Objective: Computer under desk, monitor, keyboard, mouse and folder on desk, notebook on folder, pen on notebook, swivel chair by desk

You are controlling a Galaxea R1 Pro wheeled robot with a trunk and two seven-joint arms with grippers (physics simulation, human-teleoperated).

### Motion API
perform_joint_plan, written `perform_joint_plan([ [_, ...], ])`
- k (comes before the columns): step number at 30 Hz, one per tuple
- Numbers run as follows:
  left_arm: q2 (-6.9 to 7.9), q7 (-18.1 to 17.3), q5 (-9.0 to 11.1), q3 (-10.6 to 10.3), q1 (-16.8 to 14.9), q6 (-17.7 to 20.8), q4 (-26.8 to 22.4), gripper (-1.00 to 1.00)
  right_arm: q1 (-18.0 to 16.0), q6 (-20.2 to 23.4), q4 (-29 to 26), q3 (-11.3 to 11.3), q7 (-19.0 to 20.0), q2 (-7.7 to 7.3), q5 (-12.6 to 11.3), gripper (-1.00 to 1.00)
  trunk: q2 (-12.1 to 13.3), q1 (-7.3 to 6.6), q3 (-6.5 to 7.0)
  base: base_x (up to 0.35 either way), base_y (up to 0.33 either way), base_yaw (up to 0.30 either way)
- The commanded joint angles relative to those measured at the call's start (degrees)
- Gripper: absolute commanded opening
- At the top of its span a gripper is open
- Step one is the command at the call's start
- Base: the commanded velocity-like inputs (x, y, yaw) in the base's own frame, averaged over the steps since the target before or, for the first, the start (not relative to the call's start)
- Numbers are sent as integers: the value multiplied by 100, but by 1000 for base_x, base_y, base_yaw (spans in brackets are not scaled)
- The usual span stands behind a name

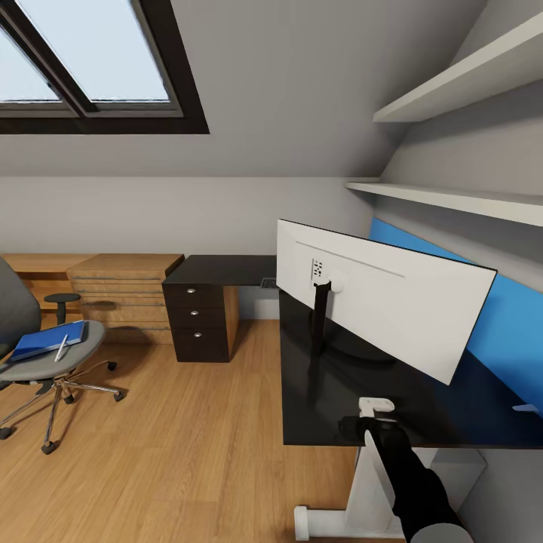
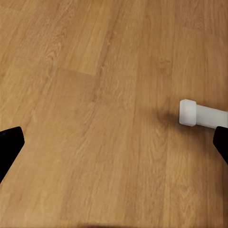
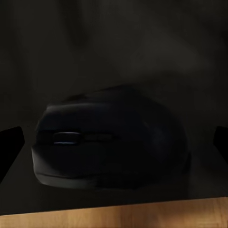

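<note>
Dark grey oval mouse (image 3: 111,137) lies on the long black L-shaped desk (image 1: 317,392), close to its front edge, low and right of centre in the head view. The right gripper (image 3: 114,142) hangs just above it, its black fingertips (image 3: 10,142) spread wide at either side of the mouse and not touching it; the jaws are released. The wide white-backed monitor (image 1: 385,302) stands on the desk in the middle right of the frame. At lower left the grey upholstered swivel chair (image 1: 45,362) carries the bright blue folder (image 1: 45,339) with a slim silvery pen (image 1: 61,348) on it. The left gripper (image 2: 114,142) is open over the light wood plank floor (image 2: 95,95), empty.
</note>
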Motion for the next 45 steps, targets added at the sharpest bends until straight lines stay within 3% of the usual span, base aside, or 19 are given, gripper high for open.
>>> perform_joint_plan([
  [1, -3, -13, 17, 15, -3, -16, 3, 100, -4, 9, -7, -3, 3, 6, 19, 100, -4, 0, -6, 0, 0, 0],
  [22, -4, -13, 17, 15, -3, -16, 3, 100, -2, -26, -7, 13, 5, 7, 16, 100, -4, 0, -6, 0, 0, 0],
  [30, -4, -13, 17, 15, -3, -19, 3, 100, -4, -26, -7, 13, 5, 7, 16, 100, -324, 176, -150, 0, 0, 0],
  [45, -4, -13, 17, 15, -3, -16, 3, 100, -4, -26, -7, 13, 5, 7, 16, 100, -324, 176, -150, 0, 0, 0],
])
